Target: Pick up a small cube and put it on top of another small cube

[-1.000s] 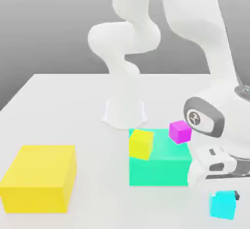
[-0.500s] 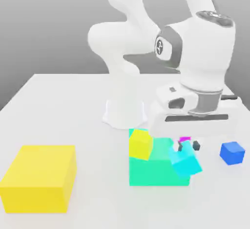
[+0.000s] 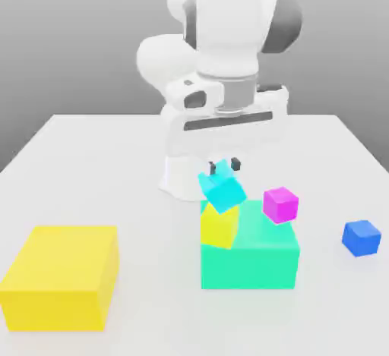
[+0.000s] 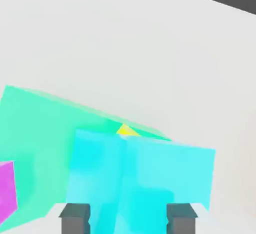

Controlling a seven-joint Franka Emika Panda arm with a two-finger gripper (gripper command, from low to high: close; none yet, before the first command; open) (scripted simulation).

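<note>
One second has carried the light-cyan cube (image 3: 222, 190) from the near right corner of the worktop (image 3: 91, 165) to a spot in the air right over the small yellow cube (image 3: 219, 225). In the exterior view it hangs tilted, one corner down, under the claw (image 3: 222, 168), whose dark fingertips (image 3: 235, 164) pinch its upper part — the jaws stand narrow, closed on the cube. Its low corner looks to meet or just clear the yellow top; which, I cannot tell. I judge the carry nearly done, with levelling, lowering and release left.

Everything there is matte, flat-coloured and sharp-edged: the yellow cube sits on the left part of the large teal-green block (image 3: 249, 259), a small magenta cube (image 3: 280, 204) sits on that block's far right part, a dark blue cube (image 3: 361, 237) lies apart on the right, and a large yellow block (image 3: 61, 275) lies near left.

Hand view — two grey fingertips (image 4: 75, 218) flank the cyan cube (image 4: 140, 178); past it a sliver of yellow (image 4: 128, 130) peeks out against the teal-green block (image 4: 45, 128).
</note>
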